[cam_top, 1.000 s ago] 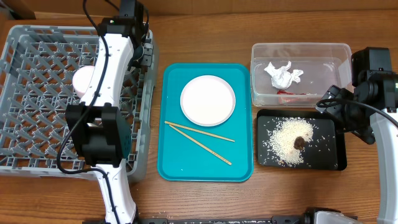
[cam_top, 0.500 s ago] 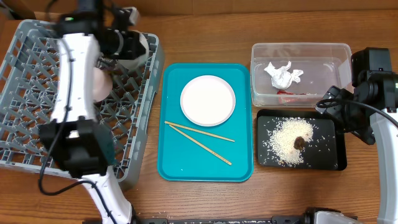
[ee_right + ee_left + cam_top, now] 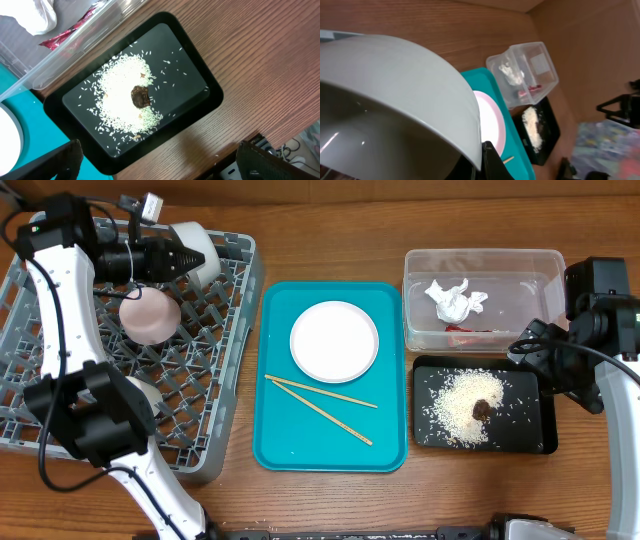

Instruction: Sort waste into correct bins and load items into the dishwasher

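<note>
- Grey plastic dish rack: it already holds the pale pink bowl near its middle, so loading is under way. A pale rounded thing shows beside my left arm lower in the rack. It may be the cup, but I cannot tell.
- Teal tray: it carries what I judge is left to load.
- Clear tub: the napkin and the red wrapper lie inside it, so that part of the sorting looks done.
- Black tray: the rice is heaped in its middle with the brown lump on the heap. I count the food waste as sorted too.
- White plate: it lies flat on the far half of the teal tray, not yet loaded.
- Grey-green bowl: my left gripper is clenched on its rim. The bowl is tipped on its side at the rack's far right corner, and I cannot tell whether it touches the lattice. Settling it there is, I judge, the step in hand.
- Chopsticks: they lie on the near half of the teal tray just beside the plate, meeting at their left ends, not yet loaded.
- Right gripper: its fingers are spread wide and grasp nothing. It hangs over the black tray with, as I judge, no waste left for it to move.
</note>
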Controlling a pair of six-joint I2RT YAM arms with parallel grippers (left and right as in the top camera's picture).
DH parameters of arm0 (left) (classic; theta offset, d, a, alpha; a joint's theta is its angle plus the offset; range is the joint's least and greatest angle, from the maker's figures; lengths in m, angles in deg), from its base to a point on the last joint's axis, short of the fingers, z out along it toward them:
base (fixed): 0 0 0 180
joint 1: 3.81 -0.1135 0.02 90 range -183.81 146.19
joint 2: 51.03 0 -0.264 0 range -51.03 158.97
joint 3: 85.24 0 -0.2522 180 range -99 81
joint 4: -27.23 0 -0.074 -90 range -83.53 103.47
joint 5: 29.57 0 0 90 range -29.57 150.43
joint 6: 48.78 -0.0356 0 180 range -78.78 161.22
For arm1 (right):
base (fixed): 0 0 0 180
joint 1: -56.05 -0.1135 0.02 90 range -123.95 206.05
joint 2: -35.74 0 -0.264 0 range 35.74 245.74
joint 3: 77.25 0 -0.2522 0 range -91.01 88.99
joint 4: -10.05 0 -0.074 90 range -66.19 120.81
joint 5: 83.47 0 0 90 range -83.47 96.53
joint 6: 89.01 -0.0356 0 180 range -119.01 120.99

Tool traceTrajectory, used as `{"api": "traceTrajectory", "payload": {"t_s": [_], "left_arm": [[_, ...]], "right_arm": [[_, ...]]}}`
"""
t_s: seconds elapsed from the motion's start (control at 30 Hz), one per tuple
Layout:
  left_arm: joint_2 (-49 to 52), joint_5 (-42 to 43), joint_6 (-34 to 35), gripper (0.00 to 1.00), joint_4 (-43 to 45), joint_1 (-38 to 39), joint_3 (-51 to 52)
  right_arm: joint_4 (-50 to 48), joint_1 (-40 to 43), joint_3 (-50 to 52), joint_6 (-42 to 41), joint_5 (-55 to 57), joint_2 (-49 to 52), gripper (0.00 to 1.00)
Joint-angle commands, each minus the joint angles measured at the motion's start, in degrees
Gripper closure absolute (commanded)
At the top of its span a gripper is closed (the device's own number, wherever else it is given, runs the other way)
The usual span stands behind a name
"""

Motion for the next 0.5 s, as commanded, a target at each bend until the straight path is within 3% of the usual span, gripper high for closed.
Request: {"api": "traceTrajectory", "payload": {"t_s": [0.0,0.3,0.47], "left_arm": [[4.0,7.5,-6.1,0.96,-1.3,-1.5,0.3],[10.6,6.3,-9.2,0.96,-6.8,-5.6,0.3],[10.5,-4.3,-9.1,0.96,-11.9,-9.8,0.2]], "right_arm": [[-0.2,0.1,-1.1,-0.1,0.0,-0.2,0.00],[-0.2,0.1,-1.1,0.0,0.0,-0.2,0.00],[-0.2,0.1,-1.1,0.0,0.0,-0.2,0.00]]}}
